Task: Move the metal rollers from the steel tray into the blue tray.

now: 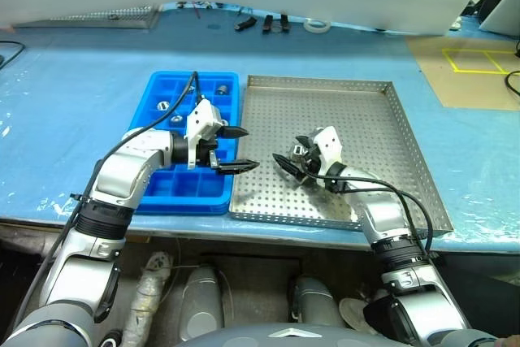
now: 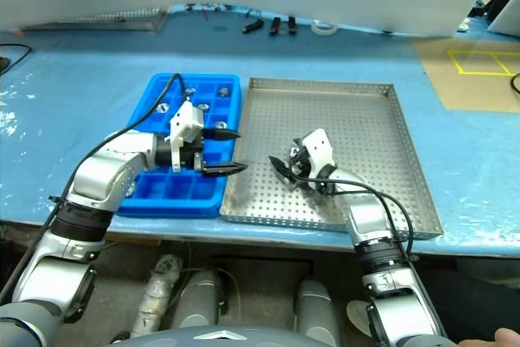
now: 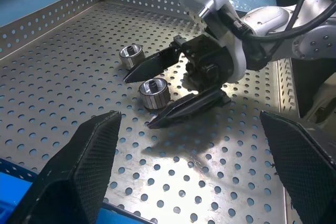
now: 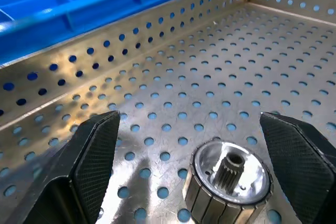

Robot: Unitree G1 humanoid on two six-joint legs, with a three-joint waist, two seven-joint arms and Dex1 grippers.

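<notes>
The steel tray [image 1: 366, 123] lies right of the blue tray [image 1: 154, 91] on the blue table. Two metal rollers stand on the steel tray's near-left part: one [image 3: 154, 93] sits between the open fingers of my right gripper [image 3: 138, 103], not clamped, and the other [image 3: 132, 56] stands just beyond it. The right wrist view shows the nearer roller [image 4: 229, 179] upright and close, between the fingers of my right gripper [image 4: 189, 119]. My left gripper [image 1: 248, 149] hovers open and empty over the seam between the two trays, pointing at the right gripper. Some rollers [image 1: 221, 88] lie in the blue tray's far compartments.
Black tools [image 1: 268, 23] and a tape roll [image 1: 317, 26] lie at the table's far edge. Another perforated tray [image 1: 106, 15] sits at the back left. A brown board with yellow lines [image 1: 479, 62] is at the back right. The table's front edge runs just below both trays.
</notes>
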